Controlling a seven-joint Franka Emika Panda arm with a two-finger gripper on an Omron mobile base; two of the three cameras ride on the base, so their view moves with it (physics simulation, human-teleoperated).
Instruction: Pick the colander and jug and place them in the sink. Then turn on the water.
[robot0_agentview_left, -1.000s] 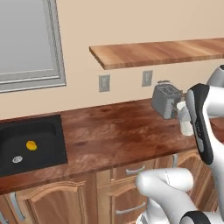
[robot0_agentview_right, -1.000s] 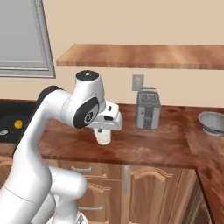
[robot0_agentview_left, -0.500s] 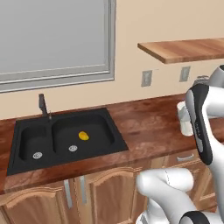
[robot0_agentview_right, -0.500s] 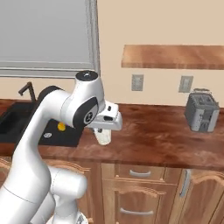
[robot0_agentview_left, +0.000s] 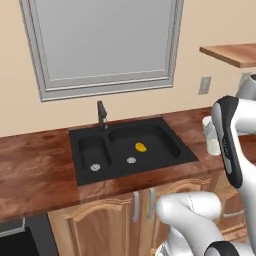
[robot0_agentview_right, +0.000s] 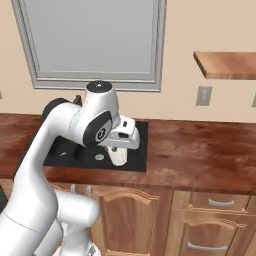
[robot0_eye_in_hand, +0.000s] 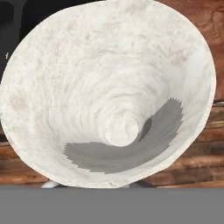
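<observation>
The jug (robot0_agentview_right: 118, 156) is hanging under the tool (robot0_agentview_right: 119, 150), clear of the bench (robot0_agentview_right: 200, 155) and not resting on anything, which reads as a carry toward the sink (robot0_agentview_left: 125, 145) rather than a placement. In the right base view it is sitting just over the sink's near right edge, at the boundary between black basin and wood; in the left base view it is showing as a white cup shape (robot0_agentview_left: 210, 135) partly behind the forearm, off to the right of the sink over the bench, so it is likely not yet centred over a basin. The hand view is looking straight down into the jug's open mouth (robot0_eye_in_hand: 109, 96), white interior tapering to the bottom, with wood bench behind it on the right and low edges and dark sink at the upper left; that fits an upright grip from above, taken on the rim or wall so the jug is staying level. The tool is clamped tight on the jug, fingers nearly together, which suggests a pinch on the thin wall rather than around the body; the exact contact point is hidden by the jug itself. The sink is sitting under the window, small basin left, large basin right, a small yellow item (robot0_agentview_left: 141, 147) lying in the large one. The faucet (robot0_agentview_left: 101, 114) is standing upright behind the divider with no stream running. Judgement: jug drop-off is the step in hand.
</observation>
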